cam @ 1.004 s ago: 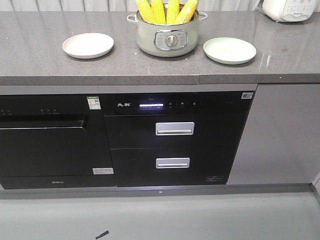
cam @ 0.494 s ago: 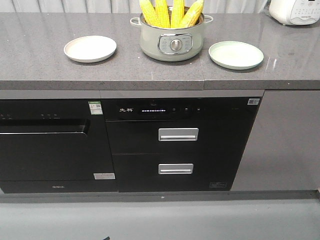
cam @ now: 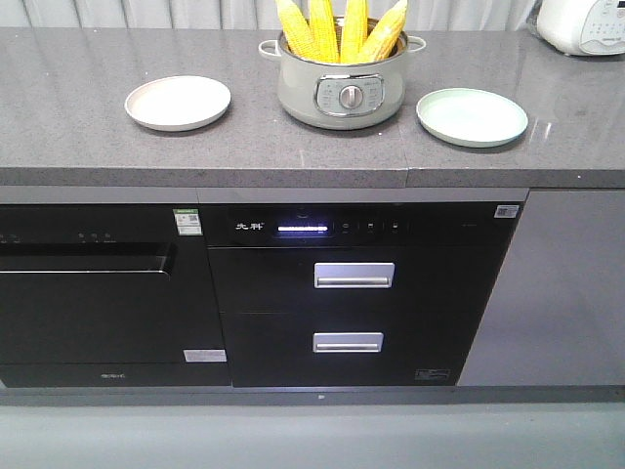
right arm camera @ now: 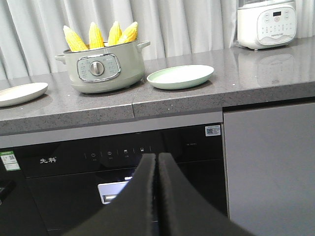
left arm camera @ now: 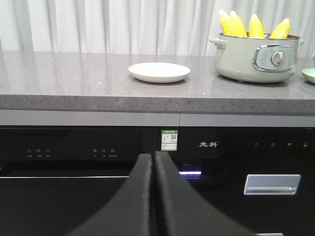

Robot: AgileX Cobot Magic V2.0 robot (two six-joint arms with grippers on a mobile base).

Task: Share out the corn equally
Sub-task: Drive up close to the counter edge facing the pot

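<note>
Several yellow corn cobs (cam: 337, 29) stand upright in a pale green pot (cam: 342, 86) at the middle of the grey counter; they also show as corn (left arm camera: 251, 25) and corn (right arm camera: 98, 34) in the wrist views. A cream plate (cam: 178, 103) lies left of the pot and a mint plate (cam: 472, 116) right of it, both with nothing on them. My left gripper (left arm camera: 153, 157) is shut with nothing held, low in front of the black appliance fronts. My right gripper (right arm camera: 157, 157) is likewise shut on nothing, below counter height. Neither gripper appears in the front view.
The counter's front edge (cam: 293, 178) overhangs a black oven (cam: 98, 283) and two black drawers with silver handles (cam: 354, 276). A white appliance (right arm camera: 266, 22) stands at the counter's far right. White curtains hang behind.
The front view has shifted closer and slightly left, so the counter, pot and plates sit a little lower and further right in the frame. The corn stays in the pot.
</note>
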